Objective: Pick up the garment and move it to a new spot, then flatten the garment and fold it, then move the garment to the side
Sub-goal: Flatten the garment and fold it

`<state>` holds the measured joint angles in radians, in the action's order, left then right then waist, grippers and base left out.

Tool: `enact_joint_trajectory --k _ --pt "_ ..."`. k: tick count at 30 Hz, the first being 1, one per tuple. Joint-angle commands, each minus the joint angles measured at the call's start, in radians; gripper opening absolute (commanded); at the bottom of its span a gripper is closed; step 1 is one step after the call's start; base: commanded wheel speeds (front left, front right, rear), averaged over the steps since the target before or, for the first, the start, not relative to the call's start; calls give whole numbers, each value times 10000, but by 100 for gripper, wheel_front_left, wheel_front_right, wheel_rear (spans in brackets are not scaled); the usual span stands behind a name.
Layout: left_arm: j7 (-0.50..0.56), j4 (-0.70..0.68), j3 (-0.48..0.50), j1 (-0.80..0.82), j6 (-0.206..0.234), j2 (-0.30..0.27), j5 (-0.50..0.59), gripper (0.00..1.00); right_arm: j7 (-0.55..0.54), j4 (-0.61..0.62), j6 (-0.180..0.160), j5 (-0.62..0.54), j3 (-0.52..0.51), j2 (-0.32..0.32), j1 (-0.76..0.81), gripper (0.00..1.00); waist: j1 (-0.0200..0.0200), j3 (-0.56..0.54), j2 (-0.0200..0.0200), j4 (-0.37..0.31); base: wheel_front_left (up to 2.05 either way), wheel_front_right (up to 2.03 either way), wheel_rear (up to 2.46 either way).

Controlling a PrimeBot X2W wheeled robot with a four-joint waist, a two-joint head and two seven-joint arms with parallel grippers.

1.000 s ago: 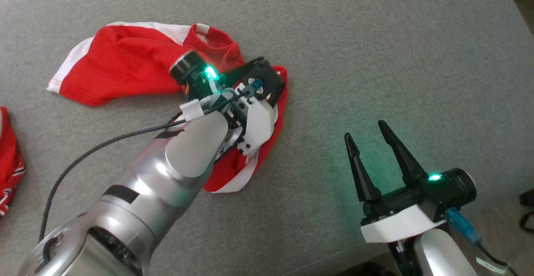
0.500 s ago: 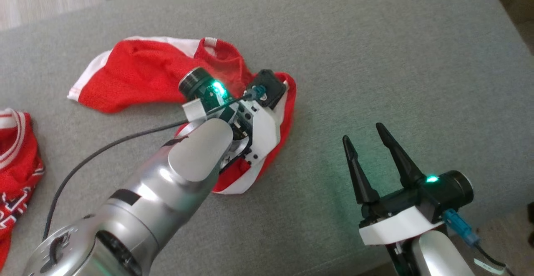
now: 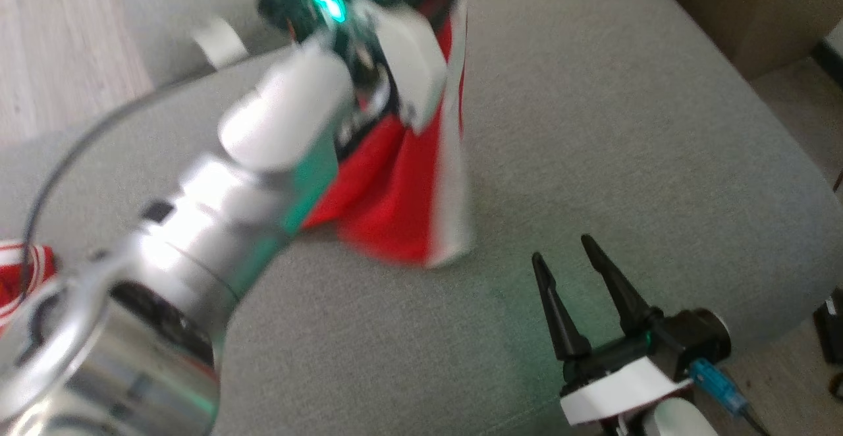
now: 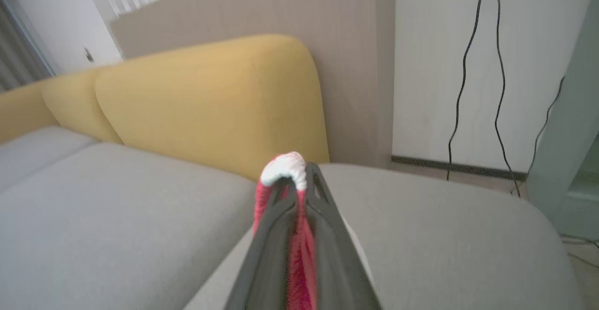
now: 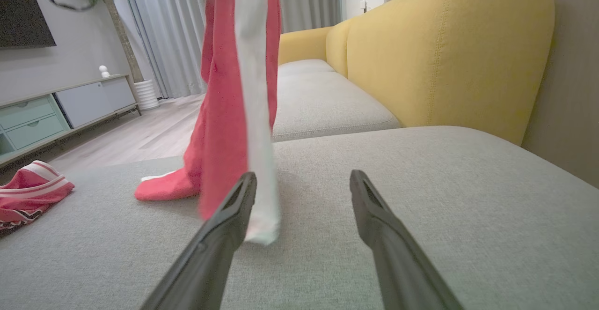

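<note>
Raised since a second ago: the left gripper (image 4: 298,175), then low on the cushion among flat-lying cloth, is now up high with the shorts (image 3: 395,205) hanging from it. Jaws were wide then and are now pressed together on a fold of red cloth, with white trim bunched over the tips. Head view is blurred around the left arm.

Shorts hang as a long red drape with a white stripe down one side. Their lower end rests on the grey seat cushion (image 3: 625,126), near the middle. Cannot tell whether the stripe's tip touches the cushion.

Right gripper (image 3: 563,249) is over the front edge of the cushion, towards the right corner, fingers spread with nothing between them. In its wrist view the white stripe hangs just beyond the finger at that view's left.

Second garment (image 5: 28,193), red and white, lies crumpled at the cushion's left edge, well apart from the shorts.

Yellow backrest (image 4: 210,99) stands behind the cushion. Two dark cables (image 4: 468,66) run down the white wall beyond.
</note>
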<state>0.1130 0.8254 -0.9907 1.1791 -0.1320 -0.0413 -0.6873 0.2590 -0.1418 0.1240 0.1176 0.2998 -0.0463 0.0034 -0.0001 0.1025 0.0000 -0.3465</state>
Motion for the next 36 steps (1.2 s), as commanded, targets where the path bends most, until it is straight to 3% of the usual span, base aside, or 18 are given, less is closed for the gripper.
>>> enact_joint_trajectory --k 1,6,10,15,20,26,27,28,29,36 --pt "-281 -96 656 1088 133 -149 -155 0 28 261 67 77 198 -39 -36 100 1 -436 0 -91 0 0 0" --pt "-412 83 1187 1470 153 -195 -610 0 28 276 67 61 18 -39 82 100 1 -640 0 88 0 0 0" --pt "-361 93 1186 693 112 -426 -948 0 28 378 67 -4 -181 -39 217 100 1 -653 0 456 0 0 0" --pt "-669 -234 1115 -1655 176 -930 -1443 0 28 392 67 -132 -426 -39 333 100 1 -476 0 983 0 0 0" --pt "-1721 -876 1163 -4651 416 -1379 -1968 0 28 357 67 -185 -698 -39 399 100 1 -213 0 1415 0 0 0" --pt "-2717 -1566 600 -6990 721 -1569 -1733 0 28 317 67 -349 -799 -39 498 100 1 -139 0 1857 0 0 0" --pt "-2863 -1713 542 -7279 743 -1578 -1724 26 28 302 67 -373 -800 -39 505 100 1 -155 0 1898 0 0 0" --pt "-2967 -1875 448 -7515 762 -1615 -1660 93 28 289 67 -392 -804 -39 506 100 1 -171 0 1932 0 0 0" --pt "-3081 -2036 355 -7696 829 -1676 -1538 100 28 278 67 -409 -808 -39 503 100 1 -186 0 1960 0 0 0" --pt "-3536 -2993 451 -8364 1424 -2148 -1148 100 28 250 67 -493 -769 -39 535 100 1 -297 0 2004 0 0 0"
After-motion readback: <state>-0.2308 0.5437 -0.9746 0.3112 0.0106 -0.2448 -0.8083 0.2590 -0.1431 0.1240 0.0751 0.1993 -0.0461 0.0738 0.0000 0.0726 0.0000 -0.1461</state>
